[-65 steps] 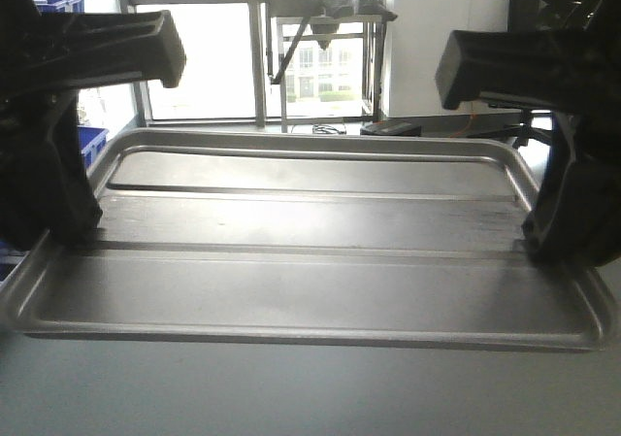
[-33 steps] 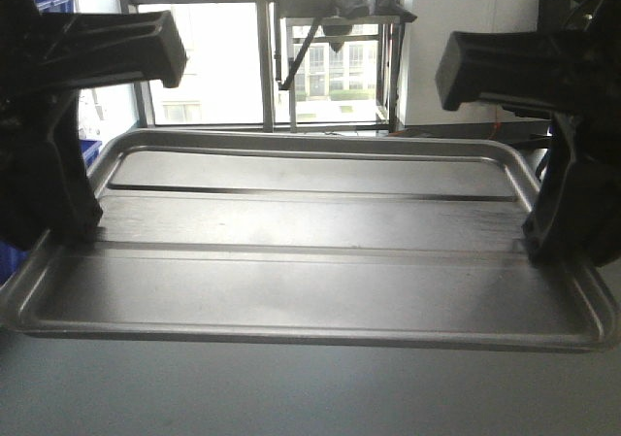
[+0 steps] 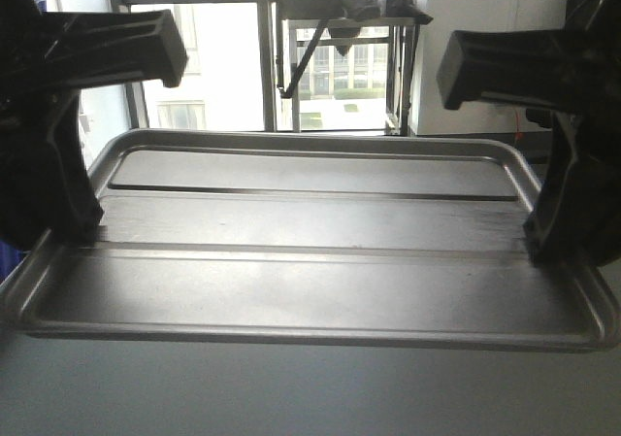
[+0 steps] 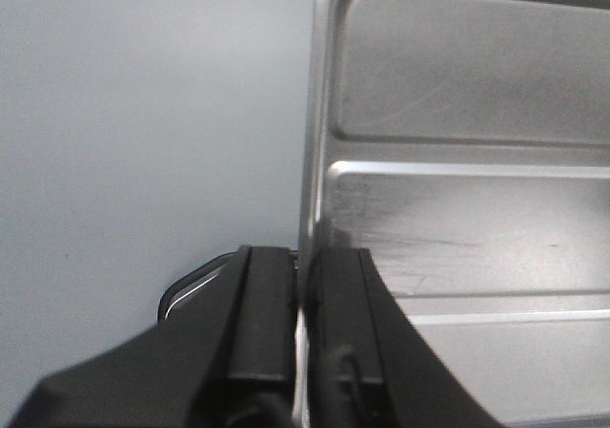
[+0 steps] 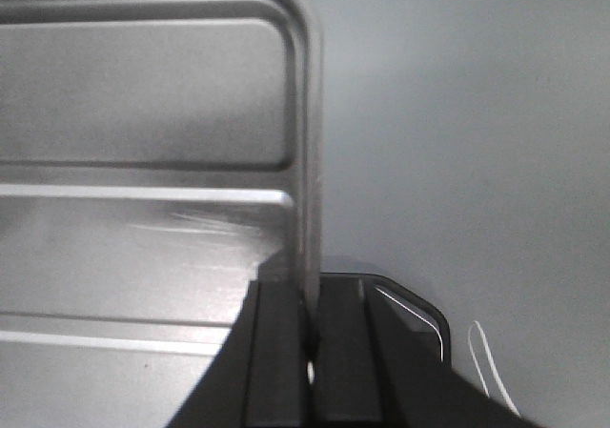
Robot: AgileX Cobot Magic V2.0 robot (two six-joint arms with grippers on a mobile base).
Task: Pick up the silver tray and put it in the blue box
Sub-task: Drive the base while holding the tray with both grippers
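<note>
Grips the silver tray (image 3: 310,261) at both short ends. Pinches the left rim with the left gripper (image 4: 303,271), its fingers (image 4: 262,314) closed to the metal's thickness, one outside the rim and one inside on the tray floor. Clamps the right rim likewise with the right gripper (image 5: 310,299). Fills the centre and lower half of the front view with the tray, long side across, ridges running left to right. Shows a window (image 3: 223,67) at upper centre and a grey surface (image 4: 143,113) beside the tray; cannot tell whether resting on it.
</note>
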